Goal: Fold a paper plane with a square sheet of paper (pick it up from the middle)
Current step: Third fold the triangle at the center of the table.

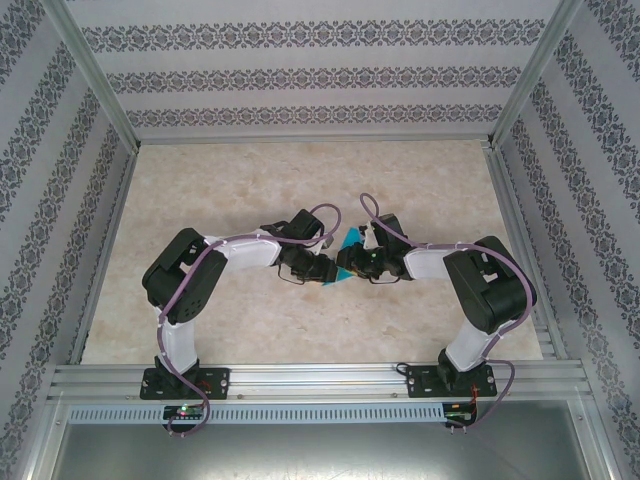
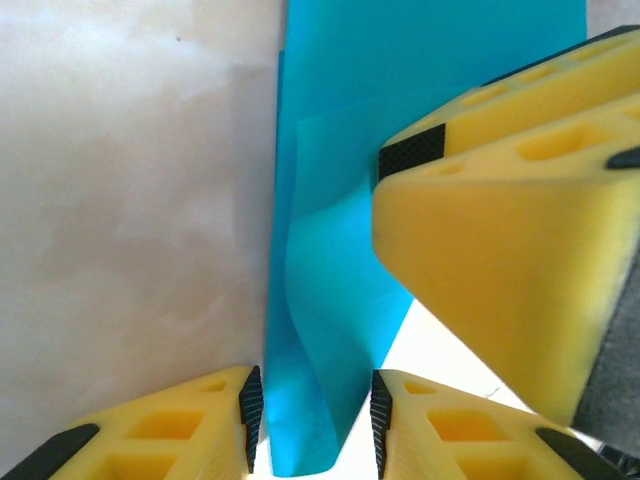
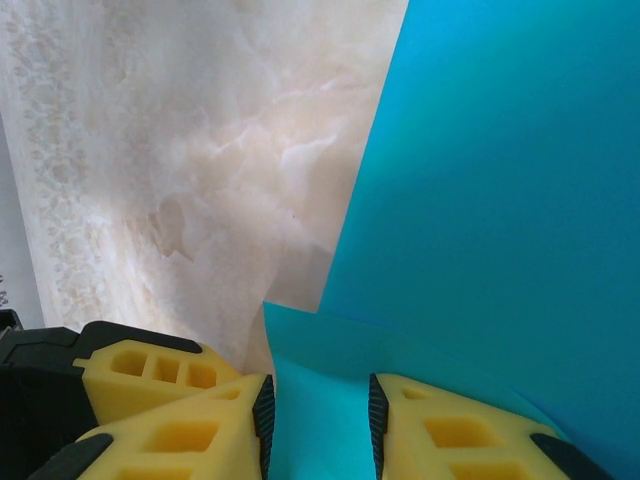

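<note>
Teal paper (image 2: 330, 250), creased, between left claw (image 2: 310, 405) and right claw (image 3: 320, 405); both narrowly parted.

The teal-blue square sheet of paper (image 1: 350, 243), creased, lies near the table's (image 1: 300, 180) middle.

— Can you read my jaws from above?
— Too small. Your left gripper (image 1: 322, 268) and right gripper (image 1: 347, 270) hide part of the square sheet of paper (image 1: 349, 241).
— My wrist cameras?
— Sheet cropped at the edges in both.
</note>
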Robot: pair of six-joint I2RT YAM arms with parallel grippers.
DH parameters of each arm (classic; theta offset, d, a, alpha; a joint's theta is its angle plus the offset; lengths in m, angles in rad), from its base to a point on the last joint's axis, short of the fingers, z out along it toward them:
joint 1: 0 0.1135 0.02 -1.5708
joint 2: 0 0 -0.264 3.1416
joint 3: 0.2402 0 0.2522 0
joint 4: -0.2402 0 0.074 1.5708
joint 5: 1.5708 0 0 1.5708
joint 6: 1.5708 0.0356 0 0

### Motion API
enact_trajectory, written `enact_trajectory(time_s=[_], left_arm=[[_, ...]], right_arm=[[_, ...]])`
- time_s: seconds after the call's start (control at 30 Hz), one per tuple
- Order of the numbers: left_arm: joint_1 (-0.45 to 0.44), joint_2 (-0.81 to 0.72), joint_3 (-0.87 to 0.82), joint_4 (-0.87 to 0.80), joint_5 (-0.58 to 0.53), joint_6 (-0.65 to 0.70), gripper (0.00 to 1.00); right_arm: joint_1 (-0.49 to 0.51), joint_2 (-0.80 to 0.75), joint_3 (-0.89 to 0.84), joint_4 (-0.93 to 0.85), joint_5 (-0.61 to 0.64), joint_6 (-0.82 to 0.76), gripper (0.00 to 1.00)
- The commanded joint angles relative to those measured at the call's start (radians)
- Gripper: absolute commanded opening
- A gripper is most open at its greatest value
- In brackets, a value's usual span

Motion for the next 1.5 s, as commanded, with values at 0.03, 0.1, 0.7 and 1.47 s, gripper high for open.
enact_trajectory(time_s=[0.03,0.1,0.7,1.47], left_arm=[[-0.007,0.016,0.034,-0.087,-0.029,0.071,0.35],[-0.007,0.022,0.038,-0.085,-0.027,0.071,0.34],[-0.011,0.017,0.05,-0.064,0.02,0.107,0.34],[-0.029,-0.015,0.055,-0.066,-0.029,0.185,0.38]], right_arm=[[-0.014,0.0,-0.002,-0.029,-0.003,-0.025,0.33],[-0.014,-0.001,-0.002,-0.029,-0.003,-0.025,0.33],[-0.017,0.005,-0.002,-0.021,-0.018,-0.024,0.32],[-0.029,0.011,-0.007,-0.003,-0.047,-0.008,0.31]])
